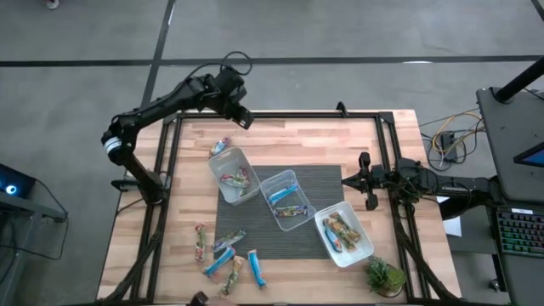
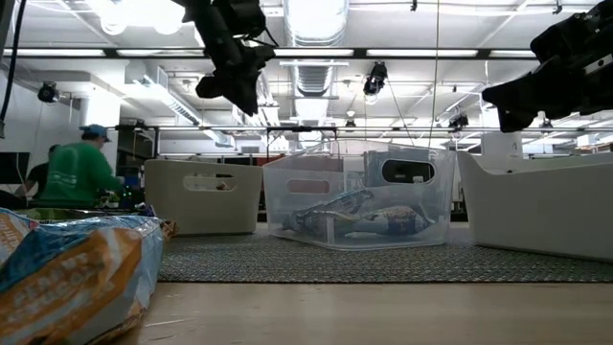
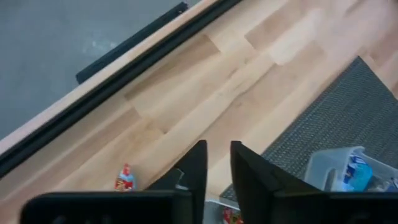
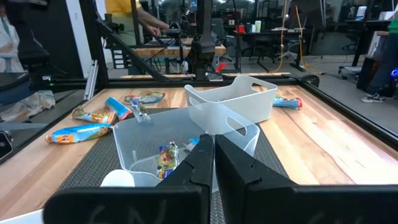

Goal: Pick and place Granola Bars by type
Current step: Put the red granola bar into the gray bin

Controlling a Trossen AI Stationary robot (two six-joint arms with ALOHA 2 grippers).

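Behind the wooden table (image 1: 280, 136) stretches an open workshop, where a person in a green top (image 2: 75, 172) stands at a far bench, well apart from the work. A dark woven mat (image 1: 323, 183) covers the table's middle and carries three tubs in a diagonal row, presumably one tub per bar type.

The tub nearest the left arm (image 1: 223, 167) holds bars with red-green print. The middle tub (image 1: 293, 182) holds one blue-wrapped bar and one brown-green bar. The tub nearest the right arm (image 1: 360, 238) holds tan and blue-printed wrappers. One bar (image 1: 220, 145) lies on the bare wood just beside the first tub, outside it. The unsorted Granola Bars (image 1: 223, 253) lie scattered in a loose cluster at the table's near-left edge, partly on the mat's corner, well apart from both arms.

The left gripper (image 1: 240, 116) hangs raised over the table's far edge, near the first tub. Its fingers (image 3: 196, 165) stand slightly parted with nothing between them, a posture consistent with a release just completed or a transit toward the next pick.

The right gripper (image 1: 364, 160) waits at the table's right edge, jaws pressed together and empty, aimed across the tubs. This parked position likely keeps the sorting area free for the left arm.

Many bars remain unsorted; the task appears roughly midway.
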